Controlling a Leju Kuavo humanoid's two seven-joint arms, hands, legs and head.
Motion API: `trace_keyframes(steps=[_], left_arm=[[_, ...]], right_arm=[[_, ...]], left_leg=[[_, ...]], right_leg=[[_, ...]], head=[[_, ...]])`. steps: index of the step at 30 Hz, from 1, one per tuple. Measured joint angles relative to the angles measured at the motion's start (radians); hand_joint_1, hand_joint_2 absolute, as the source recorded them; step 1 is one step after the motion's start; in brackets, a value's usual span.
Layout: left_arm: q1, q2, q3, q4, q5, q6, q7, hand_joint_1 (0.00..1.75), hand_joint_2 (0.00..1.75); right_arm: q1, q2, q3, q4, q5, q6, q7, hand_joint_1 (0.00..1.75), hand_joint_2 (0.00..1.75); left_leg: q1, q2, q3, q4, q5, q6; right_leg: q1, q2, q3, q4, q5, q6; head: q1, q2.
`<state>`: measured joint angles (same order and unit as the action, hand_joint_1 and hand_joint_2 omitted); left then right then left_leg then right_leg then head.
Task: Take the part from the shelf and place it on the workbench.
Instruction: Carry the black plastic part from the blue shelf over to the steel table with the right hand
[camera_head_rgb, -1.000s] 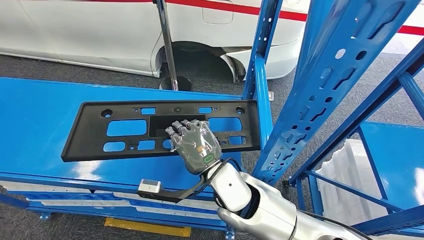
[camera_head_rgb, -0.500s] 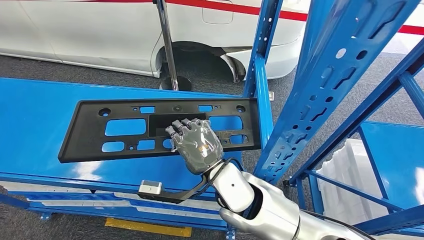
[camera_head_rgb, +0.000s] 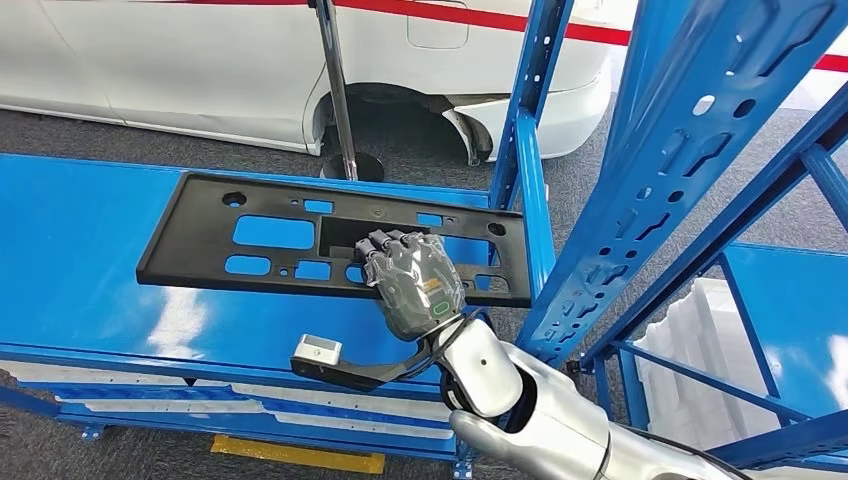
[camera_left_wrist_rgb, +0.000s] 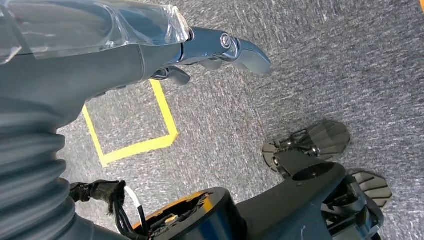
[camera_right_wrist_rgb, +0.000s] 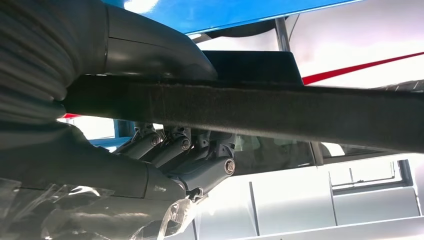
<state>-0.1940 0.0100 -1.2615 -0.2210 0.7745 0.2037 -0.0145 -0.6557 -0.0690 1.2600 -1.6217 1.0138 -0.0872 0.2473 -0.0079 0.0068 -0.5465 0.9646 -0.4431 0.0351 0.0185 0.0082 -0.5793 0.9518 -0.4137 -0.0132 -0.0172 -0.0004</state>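
The part (camera_head_rgb: 195, 240) is a long flat black plastic plate with several cut-outs, held above the blue shelf board (camera_head_rgb: 80, 270). My right hand (camera_head_rgb: 415, 280) grips its near edge right of the middle, fingers reaching into the large central opening. In the right wrist view the thumb lies on one side of the part's edge (camera_right_wrist_rgb: 300, 115) and the fingers (camera_right_wrist_rgb: 190, 160) curl against the other side. My left hand (camera_left_wrist_rgb: 150, 55) hangs over the grey floor, fingers apart and holding nothing.
Blue perforated shelf uprights (camera_head_rgb: 650, 200) stand close on the right of my arm. A white car (camera_head_rgb: 200, 60) and a metal pole on a stand (camera_head_rgb: 335, 90) are behind the shelf. A white foam tray (camera_head_rgb: 690, 340) sits low right. Yellow tape (camera_left_wrist_rgb: 165, 120) marks the floor.
My right hand has shifted the part to the right, turning it slightly. The view has also shifted a little.
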Motion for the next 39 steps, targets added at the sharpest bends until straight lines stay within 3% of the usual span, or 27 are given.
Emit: trace_keyframes(steps=[2, 4, 7, 8, 9, 10, 13, 15, 16, 19, 22, 23, 24, 25, 27, 28, 30, 32, 34, 35, 37, 38, 39], left_arm=[[0.000, 0.000, 0.000, 0.000, -0.004, 0.000, 0.000, 0.00, 1.75], [-0.002, -0.001, 0.000, 0.000, -0.005, 0.000, 0.000, 0.00, 1.75], [-0.003, -0.001, 0.000, 0.000, -0.006, 0.000, 0.004, 0.00, 1.75], [-0.003, -0.001, 0.000, 0.000, -0.006, -0.001, 0.007, 0.00, 1.75], [-0.003, -0.001, 0.000, 0.000, -0.006, -0.001, 0.010, 0.00, 1.75], [-0.004, -0.001, 0.000, 0.000, -0.006, -0.001, 0.012, 0.00, 1.75], [-0.009, -0.004, 0.000, 0.000, -0.007, -0.001, 0.014, 0.00, 1.75], [-0.012, -0.007, 0.000, 0.000, -0.007, -0.001, 0.014, 0.00, 1.75], [-0.014, -0.008, 0.000, 0.000, -0.007, -0.002, 0.014, 0.00, 1.75], [-0.014, -0.010, 0.000, 0.000, -0.007, -0.002, 0.015, 0.00, 1.75], [-0.016, -0.009, 0.000, 0.000, -0.008, -0.002, 0.015, 0.00, 1.75], [-0.015, -0.008, 0.000, 0.000, -0.008, -0.002, 0.016, 0.00, 1.75], [-0.013, -0.007, 0.000, 0.000, -0.008, -0.002, 0.016, 0.00, 1.75], [-0.012, -0.006, 0.000, 0.000, -0.008, -0.002, 0.017, 0.00, 1.75], [-0.012, -0.005, 0.000, 0.000, -0.009, -0.002, 0.017, 0.00, 1.75], [-0.013, -0.006, 0.000, -0.001, -0.009, -0.002, 0.017, 0.00, 1.75], [-0.017, -0.009, 0.000, -0.002, -0.010, -0.002, 0.017, 0.00, 1.75], [-0.017, -0.009, 0.000, -0.002, -0.010, -0.002, 0.018, 0.00, 1.75], [-0.016, -0.007, 0.000, -0.002, -0.010, -0.002, 0.018, 0.00, 1.75], [-0.016, -0.006, 0.000, -0.002, -0.011, -0.002, 0.018, 0.00, 1.75], [-0.016, -0.006, 0.000, -0.002, -0.011, -0.001, 0.018, 0.00, 1.75], [-0.016, -0.006, 0.000, -0.002, -0.012, -0.001, 0.018, 0.00, 1.75], [-0.015, -0.006, 0.000, -0.002, -0.013, -0.001, 0.018, 0.00, 1.75]], right_arm=[[0.002, -0.001, -0.004, -0.003, 0.001, -0.001, 0.000, 1.75, 1.75], [0.003, -0.003, -0.010, -0.007, 0.001, -0.003, 0.001, 1.75, 1.75], [0.009, -0.007, -0.015, -0.009, 0.002, -0.006, 0.001, 1.75, 1.75], [0.013, -0.007, -0.015, -0.009, 0.002, -0.006, 0.001, 1.75, 1.75], [0.017, -0.008, -0.016, -0.009, 0.002, -0.006, 0.002, 1.75, 1.75], [0.020, -0.009, -0.016, -0.009, 0.002, -0.006, 0.002, 1.75, 1.75], [0.024, -0.009, -0.016, -0.011, 0.002, -0.007, 0.002, 1.75, 1.75], [0.026, -0.009, -0.016, -0.015, 0.002, -0.008, 0.001, 1.75, 1.75], [0.027, -0.009, -0.017, -0.017, 0.002, -0.009, 0.001, 1.75, 1.75], [0.032, -0.005, -0.017, -0.020, 0.002, -0.012, 0.000, 1.75, 1.75], [0.033, -0.006, -0.019, -0.021, 0.001, -0.014, -0.002, 1.75, 1.75], [0.033, -0.007, -0.020, -0.021, 0.001, -0.014, -0.003, 1.75, 1.75], [0.033, -0.008, -0.022, -0.021, 0.001, -0.014, -0.003, 1.75, 1.75], [0.032, -0.008, -0.023, -0.021, 0.001, -0.014, -0.003, 1.75, 1.75], [0.030, -0.008, -0.026, -0.021, 0.001, -0.014, -0.003, 1.75, 1.75], [0.028, -0.009, -0.028, -0.021, 0.001, -0.015, -0.004, 1.75, 1.75], [0.025, -0.010, -0.031, -0.021, 0.001, -0.017, -0.006, 1.75, 1.75], [0.025, -0.010, -0.034, -0.021, 0.001, -0.020, -0.007, 1.75, 1.75], [0.024, -0.011, -0.036, -0.021, 0.001, -0.022, -0.008, 1.75, 1.75], [0.023, -0.011, -0.037, -0.021, 0.001, -0.023, -0.008, 1.75, 1.75], [0.022, -0.013, -0.040, -0.021, 0.001, -0.024, -0.008, 1.75, 1.75], [0.022, -0.014, -0.041, -0.021, 0.001, -0.024, -0.008, 1.75, 1.75], [0.023, -0.016, -0.042, -0.021, 0.001, -0.025, -0.009, 1.75, 1.75]], left_leg=[[0.001, -0.001, 0.001, -0.003, 0.002, 0.011], [0.008, -0.002, 0.004, -0.009, 0.007, 0.020], [0.009, -0.009, 0.006, -0.011, 0.009, 0.023], [0.009, -0.013, 0.006, -0.011, 0.009, 0.022], [0.009, -0.019, 0.007, -0.011, 0.009, 0.022], [0.008, -0.026, 0.009, -0.011, 0.008, 0.021], [0.010, -0.050, 0.012, -0.012, 0.008, 0.013], [0.017, -0.062, 0.006, -0.014, 0.010, -0.002], [0.018, -0.068, 0.005, -0.017, 0.012, -0.011], [0.016, -0.058, -0.008, 0.006, -0.004, -0.026], [0.026, -0.033, -0.102, 0.189, -0.089, -0.047], [0.032, -0.030, -0.133, 0.245, -0.107, -0.056], [0.040, -0.026, -0.147, 0.266, -0.106, -0.066], [0.047, -0.022, -0.139, 0.247, -0.087, -0.076], [0.065, 0.011, -0.071, 0.108, -0.018, -0.102], [0.069, 0.027, -0.040, 0.046, 0.008, -0.108], [0.070, 0.042, -0.020, -0.002, 0.025, -0.096], [0.063, 0.020, -0.030, 0.008, 0.024, -0.068], [0.060, 0.001, -0.033, 0.009, 0.026, -0.051], [0.059, -0.008, -0.033, 0.009, 0.027, -0.045], [0.056, -0.026, -0.033, 0.008, 0.026, -0.039], [0.053, -0.036, -0.032, 0.008, 0.025, -0.036], [0.049, -0.049, -0.031, 0.008, 0.023, -0.033]], right_leg=[[-0.004, -0.002, 0.001, -0.001, -0.001, 0.019], [-0.007, -0.003, -0.020, 0.048, -0.033, 0.033], [-0.012, -0.003, -0.118, 0.259, -0.133, 0.037], [-0.013, -0.003, -0.145, 0.311, -0.147, 0.037], [-0.013, -0.003, -0.152, 0.322, -0.139, 0.035], [-0.013, -0.001, -0.136, 0.287, -0.112, 0.031], [-0.009, 0.036, -0.027, 0.064, -0.015, 0.005], [-0.001, 0.050, 0.000, 0.005, -0.004, -0.009], [0.003, 0.041, 0.001, 0.000, -0.001, -0.012], [-0.009, 0.011, 0.023, -0.039, 0.014, -0.014], [-0.021, -0.021, 0.031, -0.053, 0.019, -0.012], [-0.024, -0.031, 0.031, -0.053, 0.018, -0.008], [-0.029, -0.040, 0.030, -0.052, 0.018, -0.003], [-0.035, -0.048, 0.029, -0.050, 0.017, 0.005], [-0.047, -0.066, 0.027, -0.033, 0.008, 0.029], [-0.051, -0.073, 0.023, -0.020, -0.001, 0.042], [-0.049, -0.086, 0.019, -0.001, -0.013, 0.061], [-0.052, -0.099, 0.021, 0.000, -0.015, 0.069], [-0.060, -0.086, 0.013, 0.026, -0.038, 0.074], [-0.061, -0.069, -0.005, 0.069, -0.067, 0.074], [-0.055, -0.030, -0.072, 0.212, -0.137, 0.068], [-0.050, -0.021, -0.110, 0.281, -0.160, 0.064], [-0.046, -0.016, -0.137, 0.321, -0.164, 0.057]], head=[[0.000, 0.000], [0.000, 0.000], [0.000, 0.000], [0.000, 0.000], [0.000, 0.000], [0.000, 0.000], [-0.002, 0.000], [-0.002, 0.000], [-0.002, 0.000], [-0.002, 0.000], [-0.005, 0.000], [-0.006, 0.000], [-0.006, 0.000], [-0.006, 0.000], [-0.006, 0.000], [-0.007, 0.000], [-0.005, 0.000], [-0.001, 0.000], [0.001, 0.000], [0.001, 0.000], [0.002, 0.000], [0.002, 0.000], [0.002, 0.000]])
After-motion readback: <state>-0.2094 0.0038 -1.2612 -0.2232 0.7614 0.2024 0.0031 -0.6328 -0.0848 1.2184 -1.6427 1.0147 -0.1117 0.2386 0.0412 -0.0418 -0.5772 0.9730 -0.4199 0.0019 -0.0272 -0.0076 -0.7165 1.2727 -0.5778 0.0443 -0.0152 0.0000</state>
